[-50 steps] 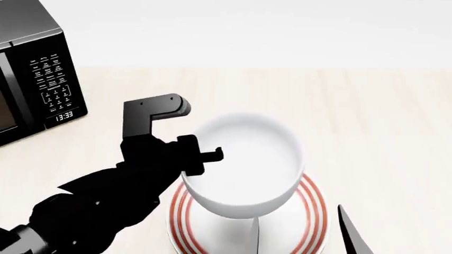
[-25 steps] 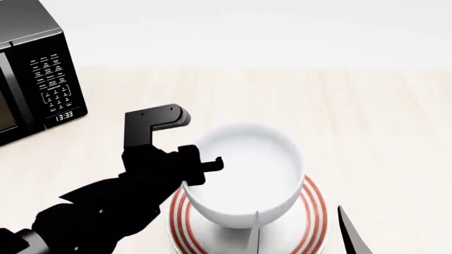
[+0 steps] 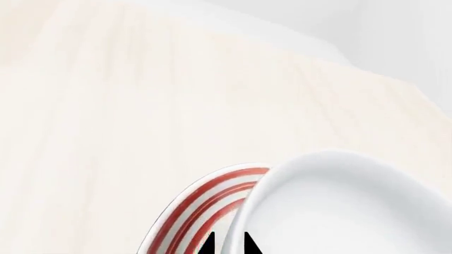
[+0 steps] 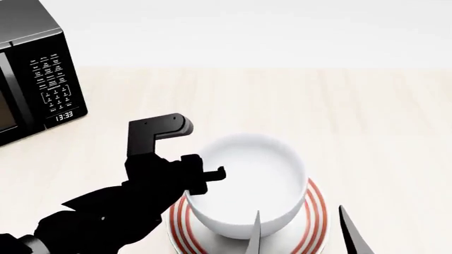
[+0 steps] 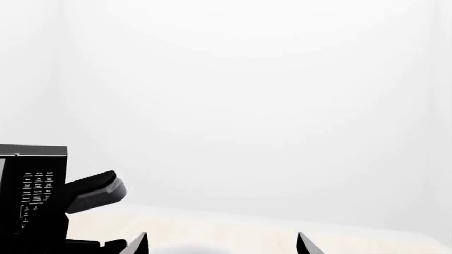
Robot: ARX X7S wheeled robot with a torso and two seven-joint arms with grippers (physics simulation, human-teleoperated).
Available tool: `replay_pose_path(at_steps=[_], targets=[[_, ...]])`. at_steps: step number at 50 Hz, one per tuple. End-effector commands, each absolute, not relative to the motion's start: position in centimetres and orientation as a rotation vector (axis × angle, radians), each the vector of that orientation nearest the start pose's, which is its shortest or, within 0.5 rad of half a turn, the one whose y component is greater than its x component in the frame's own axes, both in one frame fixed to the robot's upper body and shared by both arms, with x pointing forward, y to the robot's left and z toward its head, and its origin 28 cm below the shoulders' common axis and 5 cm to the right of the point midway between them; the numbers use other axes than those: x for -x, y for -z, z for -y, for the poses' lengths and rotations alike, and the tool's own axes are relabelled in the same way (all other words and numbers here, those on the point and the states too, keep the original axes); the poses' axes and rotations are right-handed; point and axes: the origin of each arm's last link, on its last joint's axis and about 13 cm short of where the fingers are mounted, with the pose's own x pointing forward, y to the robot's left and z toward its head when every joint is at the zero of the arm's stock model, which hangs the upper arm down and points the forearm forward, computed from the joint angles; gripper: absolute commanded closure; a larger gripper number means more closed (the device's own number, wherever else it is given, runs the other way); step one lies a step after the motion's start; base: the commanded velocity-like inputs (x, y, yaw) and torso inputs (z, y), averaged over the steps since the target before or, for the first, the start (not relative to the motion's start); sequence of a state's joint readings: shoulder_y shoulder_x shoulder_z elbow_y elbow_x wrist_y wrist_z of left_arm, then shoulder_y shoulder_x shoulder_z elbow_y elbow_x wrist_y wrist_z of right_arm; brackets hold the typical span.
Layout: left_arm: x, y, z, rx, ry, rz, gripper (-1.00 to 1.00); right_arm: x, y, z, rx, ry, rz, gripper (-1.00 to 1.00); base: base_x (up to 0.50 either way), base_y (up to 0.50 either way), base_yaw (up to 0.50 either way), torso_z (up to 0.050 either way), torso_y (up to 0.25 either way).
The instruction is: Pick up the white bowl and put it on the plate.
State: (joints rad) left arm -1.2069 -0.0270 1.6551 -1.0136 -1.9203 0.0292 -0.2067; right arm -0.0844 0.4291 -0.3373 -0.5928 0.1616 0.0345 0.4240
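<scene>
The white bowl (image 4: 247, 182) is held over the red-ringed plate (image 4: 314, 211), low above it or resting on it; I cannot tell which. My left gripper (image 4: 201, 177) is shut on the bowl's left rim, one finger inside and one outside. In the left wrist view the two fingertips (image 3: 208, 246) pinch the bowl's wall (image 3: 339, 206), with the plate's rings (image 3: 211, 203) beside it. My right gripper (image 4: 300, 233) is open and empty at the bottom edge, its fingers just in front of the plate. Its tips (image 5: 137, 244) are wide apart in the right wrist view.
A black microwave (image 4: 32, 74) stands at the back left of the light wooden table (image 4: 367, 121); it also shows in the right wrist view (image 5: 32, 196). A white wall lies behind the table.
My left gripper has lowered the bowl down toward the plate and slightly nearer to me. The right gripper's fingers show a little more at the bottom edge.
</scene>
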Motion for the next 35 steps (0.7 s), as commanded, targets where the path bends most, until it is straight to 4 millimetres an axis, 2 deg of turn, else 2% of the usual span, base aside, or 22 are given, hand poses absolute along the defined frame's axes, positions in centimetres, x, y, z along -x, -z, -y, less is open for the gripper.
replay_pose_path(at_steps=[1, 35], targets=[[-37.93, -11.06, -10.21, 0.363, 0.298, -0.423, 1.00, -17.13, -10.62, 9.63, 0.080, -0.059, 0.387, -1.00, 0.00, 0.00, 0.00, 0.000, 0.000], [-37.51, -10.12, -10.29, 0.350, 0.297, -0.458, 1.00, -17.12, -10.55, 9.63, 0.082, -0.061, 0.390, -1.00, 0.00, 0.00, 0.00, 0.000, 0.000]])
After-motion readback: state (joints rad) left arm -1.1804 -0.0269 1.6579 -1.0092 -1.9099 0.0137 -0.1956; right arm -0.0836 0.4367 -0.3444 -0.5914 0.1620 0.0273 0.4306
